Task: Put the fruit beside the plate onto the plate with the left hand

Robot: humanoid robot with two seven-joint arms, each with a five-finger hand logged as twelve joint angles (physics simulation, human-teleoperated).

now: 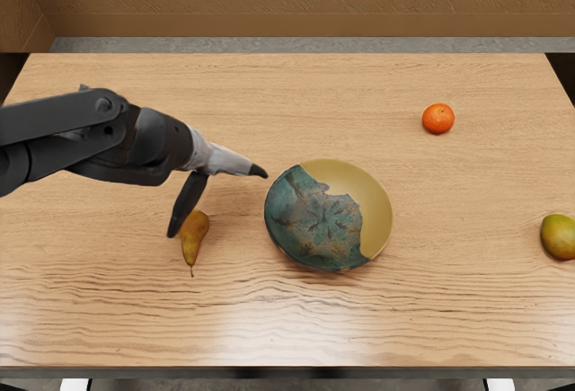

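Evidently the left hand (pixel 208 168) is hovering over the yellow-brown pear (pixel 194 235), fingers (pixel 189 198) spread and grasping nothing. The pear is lying on the wooden tabletop (pixel 359 319) beside the teal-and-ochre ceramic plate (pixel 373 198). Closing around it likely comes next.

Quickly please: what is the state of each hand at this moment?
Left hand: open, close to the pear, holding nothing.
Right hand: not in view.
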